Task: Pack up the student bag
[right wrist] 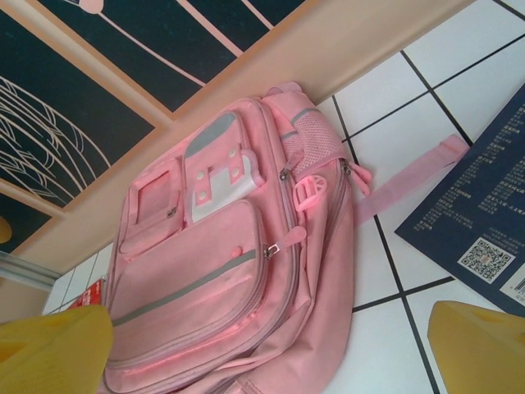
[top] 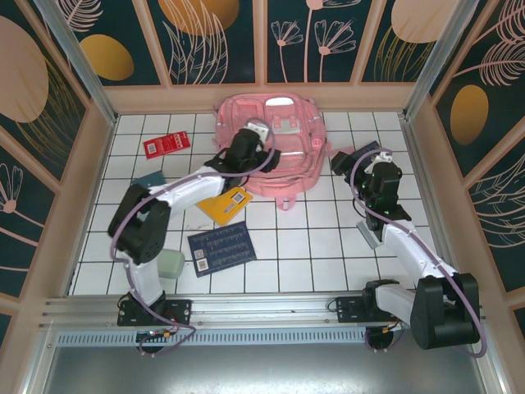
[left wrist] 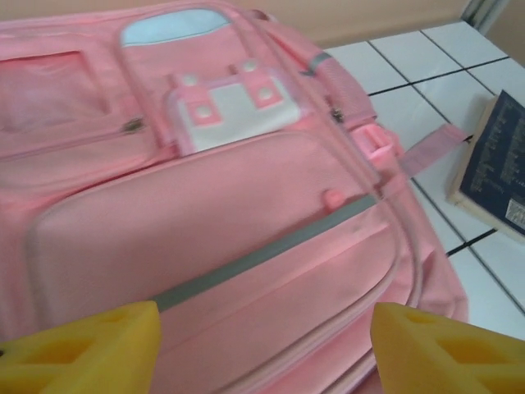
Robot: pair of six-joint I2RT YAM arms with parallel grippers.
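Currently left gripper [left wrist: 264,328] and right gripper [right wrist: 269,328] both spread empty; pink backpack [left wrist: 213,238] looks zipped, so a grab may just bunch fabric.

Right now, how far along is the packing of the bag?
Nothing looks packed: the pink fabric backpack lies flat, pockets seemingly zipped. In hand: the left gripper hovers open over it; the right gripper is open, empty. Left: red booklet, yellow book, central navy book and right-hand navy book lie on the tiled table.
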